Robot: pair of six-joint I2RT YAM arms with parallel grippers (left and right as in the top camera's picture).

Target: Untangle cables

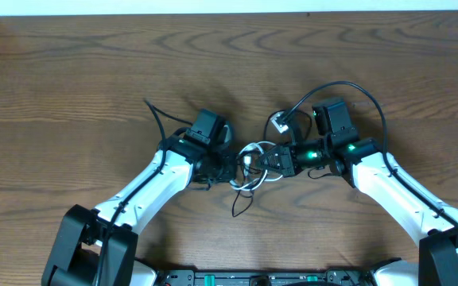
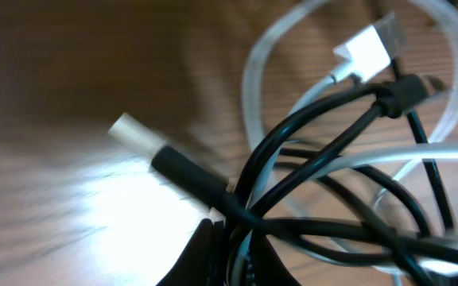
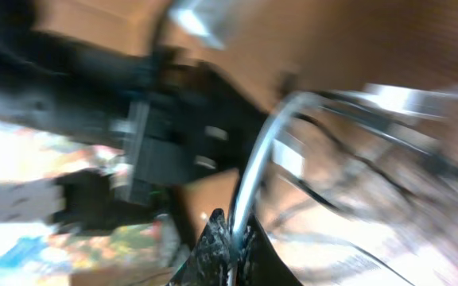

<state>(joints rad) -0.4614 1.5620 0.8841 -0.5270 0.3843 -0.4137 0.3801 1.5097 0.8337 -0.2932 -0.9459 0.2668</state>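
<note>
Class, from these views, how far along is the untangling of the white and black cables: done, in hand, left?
Done: nothing separated yet; the white cable and black cable loop through each other. In hand: the left gripper is shut on the black cable, the right gripper on the white one. Left: pulling them apart.

The wood-grain table [image 1: 70, 71] has a tangled white cable [image 1: 254, 145] and black cable [image 1: 238, 206] held above its middle.

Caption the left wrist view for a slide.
Left tool pinches black cable tangled with white cable, wooden table behind.
</note>
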